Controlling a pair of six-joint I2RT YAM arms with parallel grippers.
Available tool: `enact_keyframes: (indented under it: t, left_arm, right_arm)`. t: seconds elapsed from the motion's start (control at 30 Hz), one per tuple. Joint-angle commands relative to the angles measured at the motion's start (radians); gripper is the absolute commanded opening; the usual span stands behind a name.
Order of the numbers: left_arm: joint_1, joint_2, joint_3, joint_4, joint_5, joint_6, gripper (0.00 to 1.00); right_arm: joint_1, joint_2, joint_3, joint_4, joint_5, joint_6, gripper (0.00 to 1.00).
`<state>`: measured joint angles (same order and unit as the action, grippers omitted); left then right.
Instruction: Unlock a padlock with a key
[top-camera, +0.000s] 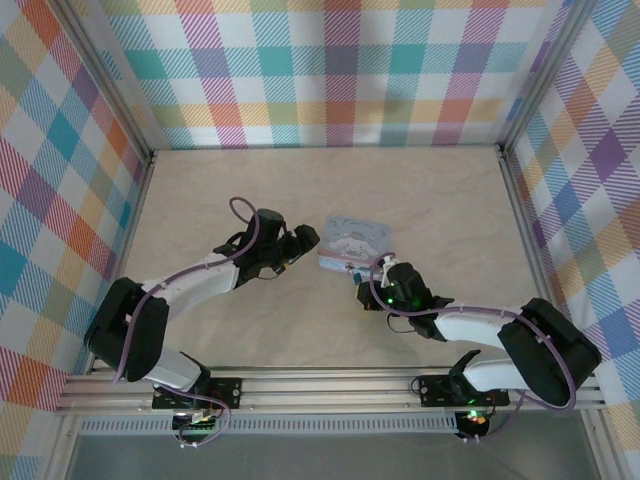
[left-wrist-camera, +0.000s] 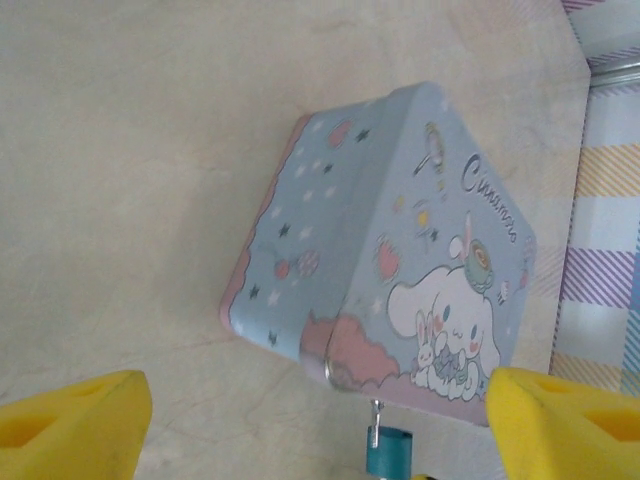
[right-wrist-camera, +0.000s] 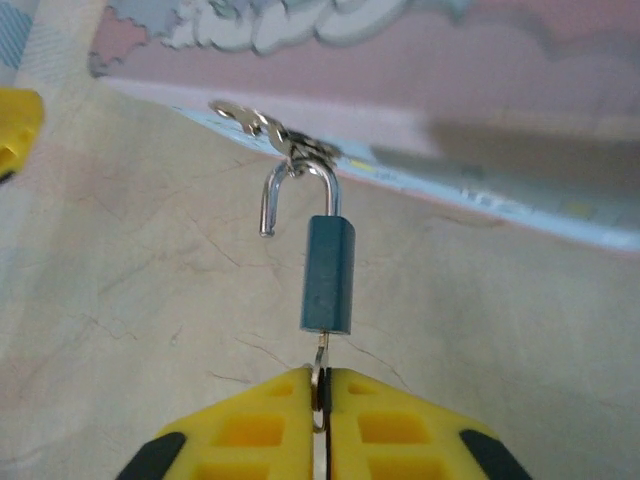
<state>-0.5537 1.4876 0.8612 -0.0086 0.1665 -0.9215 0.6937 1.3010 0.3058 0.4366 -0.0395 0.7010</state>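
While right hand (right-wrist-camera: 320, 378) pinches key (right-wrist-camera: 319, 353), padlock (right-wrist-camera: 328, 275) lies open—apparently.

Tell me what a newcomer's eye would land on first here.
The light-blue cartoon tin in the middle of the table, between the two arms, draws the eye first. In the right wrist view, a tiny teal padlock is hooked in the tin's clasp with its shackle swung open. The right gripper pinches the key set in the padlock's base. The left gripper stands open just before the tin.
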Motion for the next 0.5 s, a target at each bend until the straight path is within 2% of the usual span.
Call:
enact_keyframes:
  t: [0.0,0.13,0.47]
  left_arm:
    - [0.009,0.066,0.07,-0.051,0.013,0.101,0.86]
    - [0.009,0.154,0.136,-0.05,0.029,0.144,0.85]
    - [0.008,0.247,0.199,0.011,0.102,0.167,0.85]
  right_arm:
    - [-0.014,0.015,-0.017,-0.018,-0.034,0.024,0.16]
    - [-0.014,0.008,-0.01,-0.045,-0.035,0.004,0.28]
    - [-0.036,-0.113,-0.023,-0.126,-0.007,-0.042,0.41]
